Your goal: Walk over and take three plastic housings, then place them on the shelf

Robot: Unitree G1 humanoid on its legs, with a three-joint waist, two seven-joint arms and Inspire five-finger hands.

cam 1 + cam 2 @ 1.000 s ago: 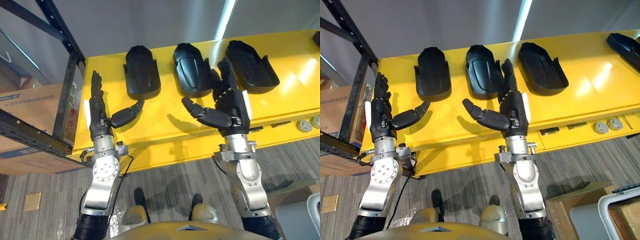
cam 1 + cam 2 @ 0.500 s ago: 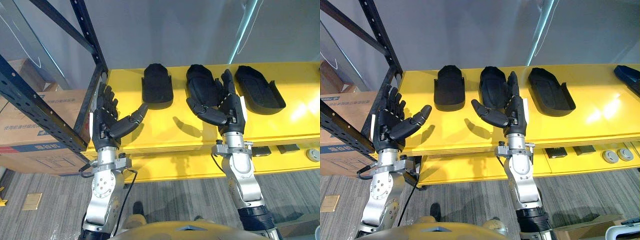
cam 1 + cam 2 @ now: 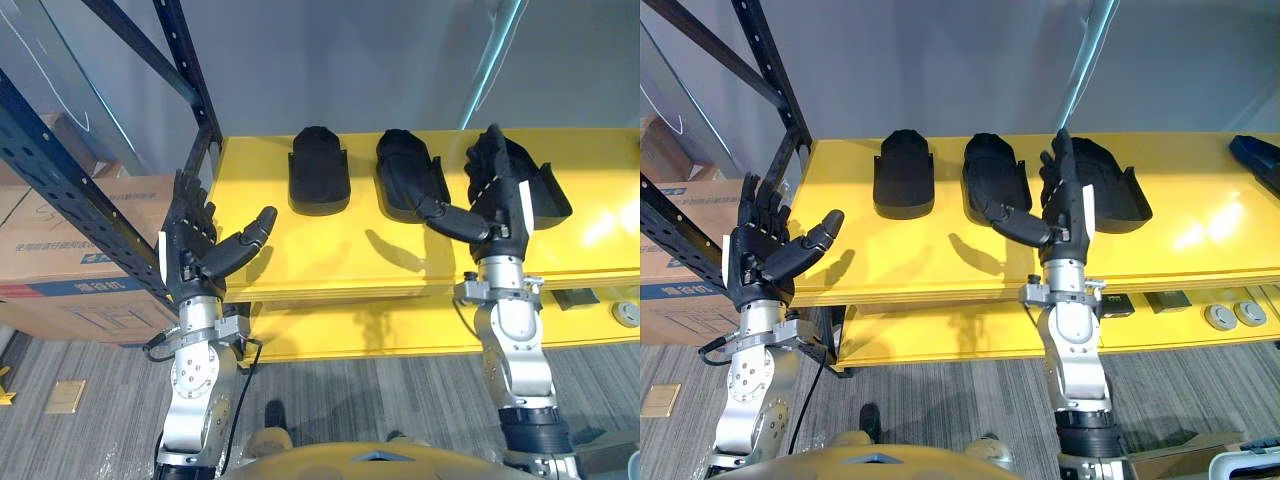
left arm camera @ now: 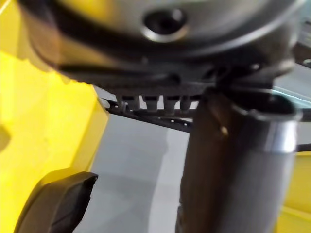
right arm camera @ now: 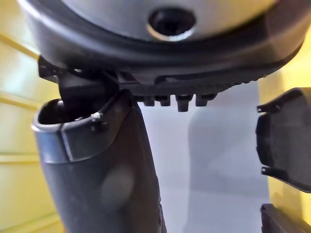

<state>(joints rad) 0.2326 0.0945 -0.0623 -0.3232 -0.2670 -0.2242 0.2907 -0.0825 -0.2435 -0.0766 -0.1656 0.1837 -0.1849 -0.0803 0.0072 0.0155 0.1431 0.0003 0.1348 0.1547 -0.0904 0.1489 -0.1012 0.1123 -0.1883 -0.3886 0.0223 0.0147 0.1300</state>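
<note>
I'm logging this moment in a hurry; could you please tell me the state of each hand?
Left hand: open, holding nothing.
Right hand: open, holding nothing.

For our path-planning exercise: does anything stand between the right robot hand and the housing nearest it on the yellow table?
Nothing visible does. The right robot hand, open, is held up in front of the right housing, with bare yellow table around them.

Left arm (image 3: 195, 385) and right arm (image 3: 515, 350): silver-grey metal segments with a bracketed wrist collar. The left forearm has a round disc ringed with small screws. Left hand (image 3: 195, 255) and right hand (image 3: 500, 205): black, segmented fingers, with a white strip along the outer edge.
</note>
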